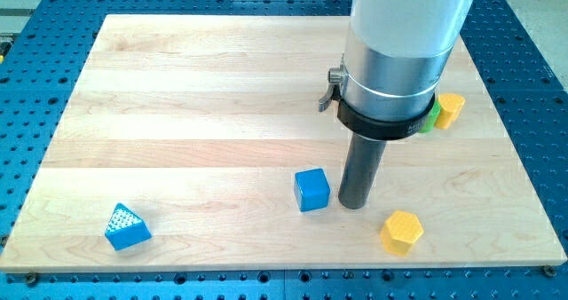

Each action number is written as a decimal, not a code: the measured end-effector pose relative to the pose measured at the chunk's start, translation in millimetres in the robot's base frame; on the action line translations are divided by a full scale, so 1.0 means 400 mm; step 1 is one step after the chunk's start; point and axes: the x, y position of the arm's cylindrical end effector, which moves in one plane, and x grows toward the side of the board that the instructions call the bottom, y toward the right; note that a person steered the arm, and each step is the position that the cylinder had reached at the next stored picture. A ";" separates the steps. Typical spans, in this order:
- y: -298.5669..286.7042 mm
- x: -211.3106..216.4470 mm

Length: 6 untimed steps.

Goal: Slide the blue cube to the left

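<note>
The blue cube (311,190) sits on the wooden board (204,114), right of centre and toward the view's bottom. My tip (352,206) rests on the board just to the right of the cube, with a narrow gap between them. The dark rod rises from the tip into the arm's wide silver and white body above.
A blue triangular block (127,227) lies at the bottom left. A yellow hexagonal block (401,232) lies at the bottom right of my tip. A yellow block (449,109) and a green block (431,118), mostly hidden behind the arm, sit at the right edge.
</note>
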 end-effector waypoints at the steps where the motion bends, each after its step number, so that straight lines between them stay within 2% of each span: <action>1: -0.002 0.000; 5: -0.031 0.001; 6: -0.120 0.023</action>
